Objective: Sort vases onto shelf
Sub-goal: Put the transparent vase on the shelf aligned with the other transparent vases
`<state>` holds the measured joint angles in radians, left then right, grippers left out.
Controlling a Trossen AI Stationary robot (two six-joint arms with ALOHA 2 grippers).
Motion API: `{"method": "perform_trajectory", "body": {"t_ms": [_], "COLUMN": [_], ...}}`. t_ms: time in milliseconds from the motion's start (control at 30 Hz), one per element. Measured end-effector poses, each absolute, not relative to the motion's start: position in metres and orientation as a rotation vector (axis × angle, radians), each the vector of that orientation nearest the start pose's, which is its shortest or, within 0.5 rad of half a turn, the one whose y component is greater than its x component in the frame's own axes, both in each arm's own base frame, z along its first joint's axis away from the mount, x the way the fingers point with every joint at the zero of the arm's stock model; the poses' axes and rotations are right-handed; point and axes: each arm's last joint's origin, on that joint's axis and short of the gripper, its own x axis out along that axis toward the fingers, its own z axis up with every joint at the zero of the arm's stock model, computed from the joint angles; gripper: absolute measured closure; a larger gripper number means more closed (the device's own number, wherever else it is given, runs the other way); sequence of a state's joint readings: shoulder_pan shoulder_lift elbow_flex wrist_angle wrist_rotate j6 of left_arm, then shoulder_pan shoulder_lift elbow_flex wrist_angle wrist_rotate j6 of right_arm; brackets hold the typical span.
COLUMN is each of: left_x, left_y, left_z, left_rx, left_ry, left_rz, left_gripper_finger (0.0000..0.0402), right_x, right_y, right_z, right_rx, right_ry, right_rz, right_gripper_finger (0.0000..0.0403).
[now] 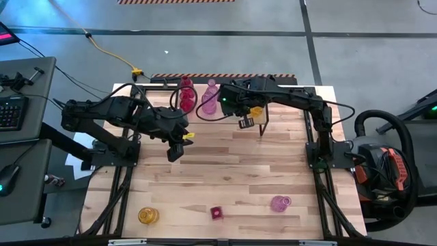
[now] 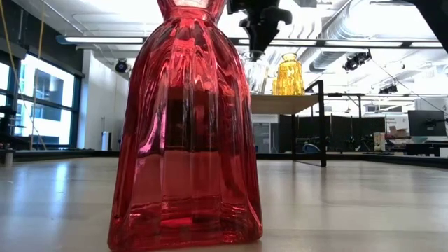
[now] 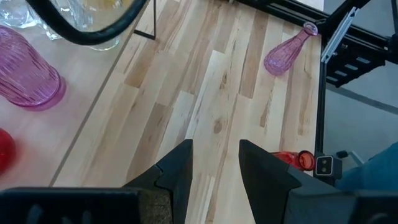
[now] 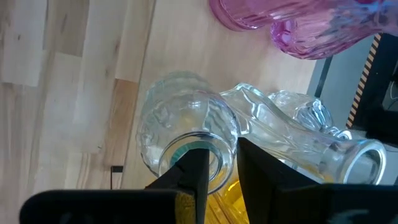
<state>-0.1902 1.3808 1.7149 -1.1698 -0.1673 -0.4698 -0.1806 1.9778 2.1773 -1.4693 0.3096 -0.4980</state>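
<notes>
Right tool [image 4: 216,163] clamped on the rim of a clear ribbed glass vase [image 4: 180,134] upright on the light wood shelf [image 1: 283,116] (far bench edge), left tool [image 3: 214,163] apart, empty, over mid-bench.

- Shelf [image 1: 283,109]: light wood plank on thin black legs, at the table's twelve o'clock edge.
- On it, pink ribbed vases [image 1: 209,101] and red ones [image 1: 186,96] cluster toward its nine o'clock end.
- Clear ribbed vase [image 4: 186,127] stands upright on the plank; a clear bottle [image 4: 311,134] stands upright just beside it.
- Yellow vase [image 2: 288,75] stands upright on the shelf.
- Near the table's six o'clock edge: yellow vase [image 1: 147,216], small red vase [image 1: 216,213], pink vase [image 1: 280,203], well apart.
</notes>
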Motion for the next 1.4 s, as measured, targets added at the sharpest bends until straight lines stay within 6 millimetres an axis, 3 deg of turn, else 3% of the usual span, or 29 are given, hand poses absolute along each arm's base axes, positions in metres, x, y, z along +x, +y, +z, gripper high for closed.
{"method": "perform_trajectory", "body": {"t_ms": [1033, 1233, 1400], "left_x": [0.242, 0.212, 0.173], "left_y": [-0.042, -0.043, -0.043], "left_z": [0.427, 0.422, 0.431], "left_rx": [-0.286, -0.191, -0.145], "left_ry": [0.826, 0.976, 0.856], "left_rz": [0.173, 0.263, 0.294], "left_gripper_finger": [0.0282, 0.0282, 0.0282], "right_x": [0.376, 0.375, 0.375], "right_y": [-0.071, -0.071, -0.071], "right_z": [0.363, 0.363, 0.363], "right_rx": [-0.522, -0.521, -0.522], "right_ry": [1.345, 1.348, 1.347], "right_rz": [-0.101, -0.101, -0.103], "right_gripper_finger": [0.0336, 0.0336, 0.0336]}}
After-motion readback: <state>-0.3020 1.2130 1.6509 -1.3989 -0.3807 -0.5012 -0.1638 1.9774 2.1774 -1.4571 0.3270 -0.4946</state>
